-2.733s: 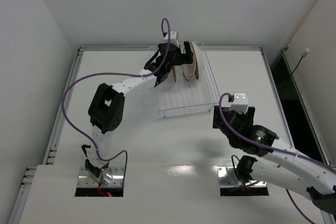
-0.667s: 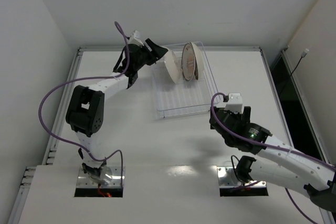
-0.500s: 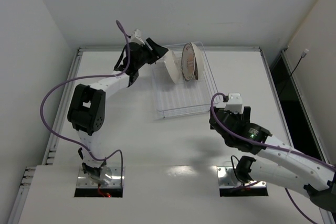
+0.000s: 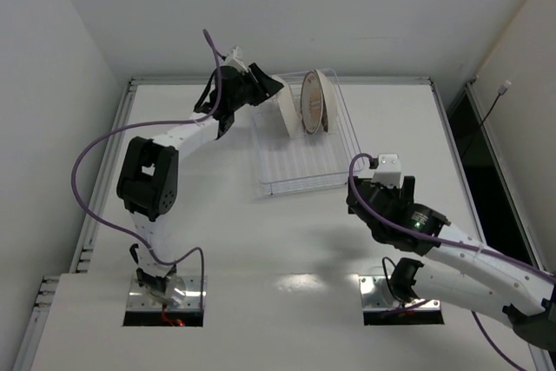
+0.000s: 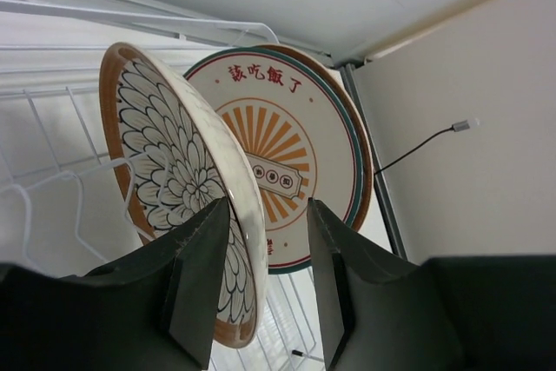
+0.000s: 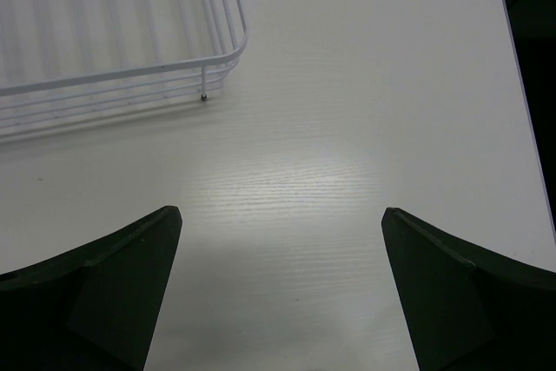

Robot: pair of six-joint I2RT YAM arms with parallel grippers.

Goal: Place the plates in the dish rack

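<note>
In the white wire dish rack (image 4: 304,171) a petal-patterned plate (image 5: 174,171) stands tilted on edge. Close behind it stands a plate with an orange sunburst centre (image 5: 291,158). From above, the petal plate (image 4: 285,115) leans left of the sunburst plate (image 4: 311,103). My left gripper (image 5: 268,215) straddles the petal plate's near rim. Its left finger lies against the patterned face and its right finger stands apart from the back, so it is open. My right gripper (image 6: 282,215) hangs wide open over bare table near the rack's front right corner (image 6: 204,67), holding nothing.
The rack's slots (image 4: 300,154) in front of the plates hold nothing. Behind the rack are the table's raised back edge (image 4: 373,80) and the wall. A dark gap with a cable (image 4: 486,119) runs along the table's right side.
Since 2.7 s ago the left gripper drew back left. In the last half second it has moved right onto the rim, jaws narrowing. The right arm is still.
</note>
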